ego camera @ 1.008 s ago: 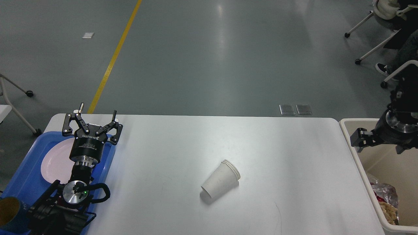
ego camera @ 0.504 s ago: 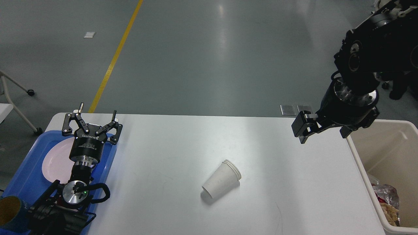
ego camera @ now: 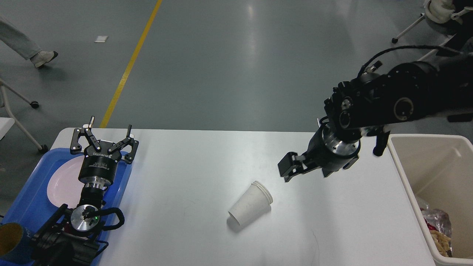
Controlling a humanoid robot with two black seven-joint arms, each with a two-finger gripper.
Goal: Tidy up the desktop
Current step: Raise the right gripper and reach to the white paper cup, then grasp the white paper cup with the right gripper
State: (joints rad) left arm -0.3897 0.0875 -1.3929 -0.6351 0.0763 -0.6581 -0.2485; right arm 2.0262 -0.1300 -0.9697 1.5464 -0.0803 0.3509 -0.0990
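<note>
The white desktop (ego camera: 192, 166) fills the lower view. A stack of white paper cups (ego camera: 250, 204) lies on its side near the middle, mouth toward the upper right. My right gripper (ego camera: 287, 169) hangs just above and to the right of the cups' rim, apart from them; it is dark, and its two fingers can be seen apart. My left gripper (ego camera: 110, 126) is open and empty, pointing away from me over the far right edge of the blue tray (ego camera: 26, 207).
The blue tray at the left holds a pale pink plate (ego camera: 63, 184) and a brown cup (ego camera: 9, 240). A beige bin (ego camera: 406, 184) with trash stands at the table's right end. Chair legs and a person's foot show on the floor beyond.
My right arm has swung left from over the beige bin, across the table's far right corner, to above and beside the cups. The left arm and the cups have not moved.
</note>
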